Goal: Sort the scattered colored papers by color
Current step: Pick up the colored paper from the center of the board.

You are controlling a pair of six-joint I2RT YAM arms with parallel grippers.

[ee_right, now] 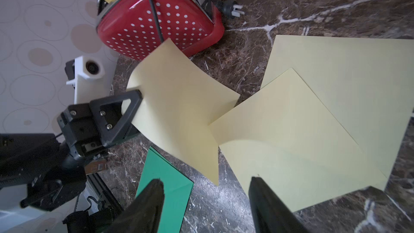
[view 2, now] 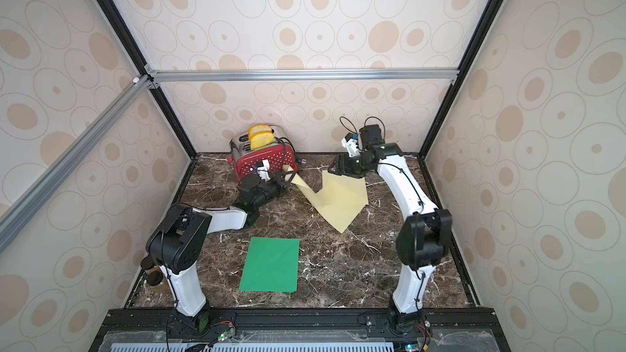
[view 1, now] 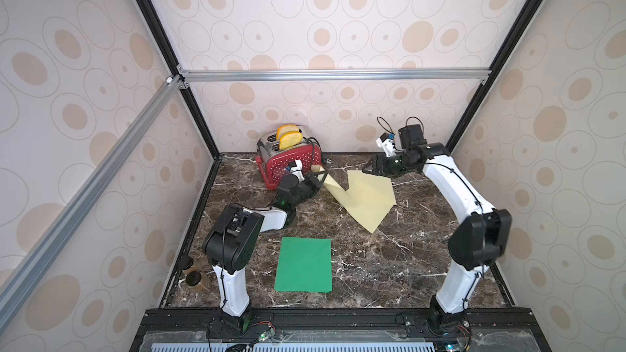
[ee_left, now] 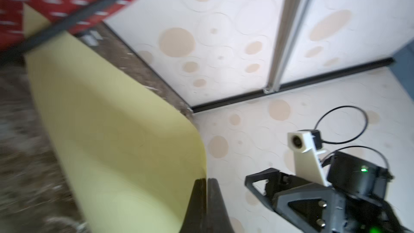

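1. left jaws: clamped shut on the edge of a cream sheet (ee_right: 179, 108), lifted and curled off the bench (view 1: 389, 265), just beside the red toaster (view 1: 274, 164).
2. right jaws: spread wide, nothing btwn them, hovering over the far corner of two more cream sheets (view 1: 371, 198).
3. those two lie flat and overlapping, mid-bench, right of ctr; the lifted sheet's low end meets them.
4. green paper (view 1: 303, 265) lies flat nr the front, left of ctr, well apart from the cream; one sheet or a stack, can't tell.
5. toast slices (view 1: 290, 139) stand in the toaster at the back.
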